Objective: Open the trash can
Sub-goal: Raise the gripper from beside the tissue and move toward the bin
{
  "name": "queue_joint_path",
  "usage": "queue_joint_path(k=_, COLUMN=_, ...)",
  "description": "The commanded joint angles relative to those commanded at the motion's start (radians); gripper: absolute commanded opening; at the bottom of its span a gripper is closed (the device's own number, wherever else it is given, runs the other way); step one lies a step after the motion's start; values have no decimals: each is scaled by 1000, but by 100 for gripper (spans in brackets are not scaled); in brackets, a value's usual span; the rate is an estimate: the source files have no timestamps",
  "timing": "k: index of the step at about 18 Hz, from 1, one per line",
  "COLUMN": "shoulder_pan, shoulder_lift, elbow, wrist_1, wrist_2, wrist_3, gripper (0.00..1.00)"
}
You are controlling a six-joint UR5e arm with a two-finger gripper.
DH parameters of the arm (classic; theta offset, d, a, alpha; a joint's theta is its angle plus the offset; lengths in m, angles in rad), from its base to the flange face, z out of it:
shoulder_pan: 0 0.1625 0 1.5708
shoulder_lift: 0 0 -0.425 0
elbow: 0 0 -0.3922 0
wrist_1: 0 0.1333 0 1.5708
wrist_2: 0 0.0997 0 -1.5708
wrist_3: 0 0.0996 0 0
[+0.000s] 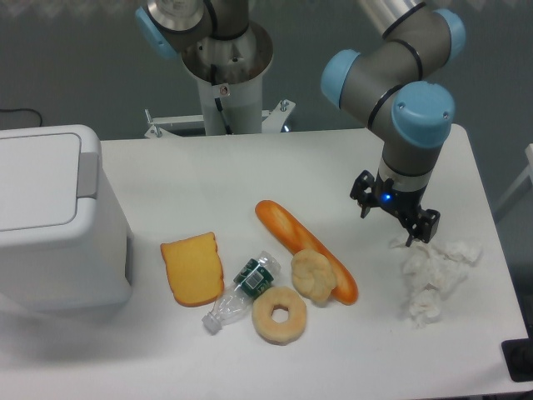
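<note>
A white trash can [58,221] with its flat lid down and a grey tab [87,172] on the lid's right edge fills the left of the frame on a white table [250,175]. At centre lie a slice of toast [192,268], a crushed plastic bottle [241,291], a doughnut [279,314], a baguette [296,242] and a small bun [311,274] resting against it. At right, the robot arm's gripper [394,217], fingers apart, hangs well above a crumpled white tissue [433,275].

Likely robotics lab: arm base [223,62], white table [250,167].
</note>
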Motion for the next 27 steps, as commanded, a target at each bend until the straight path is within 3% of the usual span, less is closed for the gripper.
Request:
queue_joint_path(k=6, shoulder_pan=-2, shoulder_lift=-2, elbow=0, wrist_1=-2, wrist_2=-2, wrist_3=-9, gripper=100)
queue_joint_path(k=10, shoulder_pan=25, shoulder_lift=3, elbow=-28, wrist_1=5, wrist_2=-74, wrist_3=-12, gripper=100)
queue_joint_path(k=14, shoulder_pan=14, shoulder_lift=78, elbow=-70, wrist_1=2, wrist_2=-77, wrist_3=-31, gripper=100)
queue_joint_path(k=23, shoulder_pan=-31, shoulder_lift=215, elbow=-101, wrist_1=-9, wrist_2=-170, wrist_3=-291, gripper=99)
queue_joint_path(k=24, shoulder_pan=-32, shoulder_lift=230, elbow=-101, wrist_1=-9, wrist_2=-185, wrist_3=-307, gripper=93)
queue_joint_path(k=27, shoulder_pan=-58, shoulder_lift=279, elbow=-110, wrist_1=-11, wrist_2=-230, wrist_3=-431, gripper=61)
